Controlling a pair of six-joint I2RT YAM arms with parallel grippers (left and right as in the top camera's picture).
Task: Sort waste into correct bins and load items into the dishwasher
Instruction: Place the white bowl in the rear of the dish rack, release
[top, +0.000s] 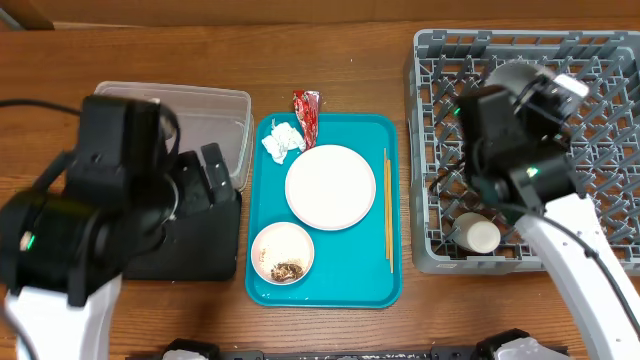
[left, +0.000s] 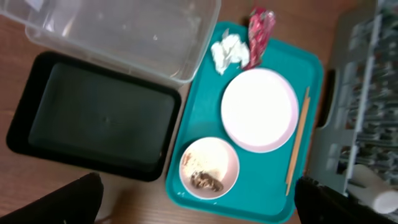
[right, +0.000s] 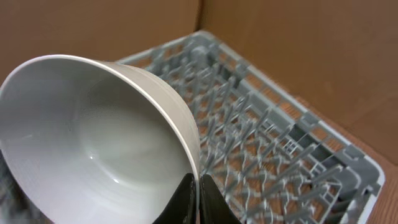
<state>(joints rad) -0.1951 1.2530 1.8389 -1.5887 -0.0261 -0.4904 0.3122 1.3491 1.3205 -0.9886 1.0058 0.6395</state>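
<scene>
While the right gripper (right: 194, 186) is clamped on the rim of a pale bowl (right: 93, 143), the bowl hangs tilted on its side above the grey dish rack (top: 600, 200), not touching the pegs. The fingers pinch the rim from inside and outside, with almost no gap between them. The left gripper (top: 208, 175) hovers over the black tray (left: 99, 118) with its jaws spread wide and nothing between them.

The red snack wrapper (left: 261, 28) carries some print, but it is too small and blurred to read. It lies across the far edge of the teal tray (top: 330, 290), partly on the table. A crumpled tissue (top: 282, 142) sits just beside it, inside the tray. A round white plate (top: 330, 187) is in the tray's middle, and a small white bowl (top: 282, 252) with brown and white food scraps (top: 290, 270) is at the near left corner. Chopsticks (top: 388, 210) lie along the tray's right side.

A clear tub (top: 215, 110) sits behind the black tray, touching it. A white cup-like item (top: 480, 235) lies in the rack's near left corner.

The surface is a brown wooden table (top: 330, 40). Plain cardboard walls (right: 298, 50) stand behind the rack.
</scene>
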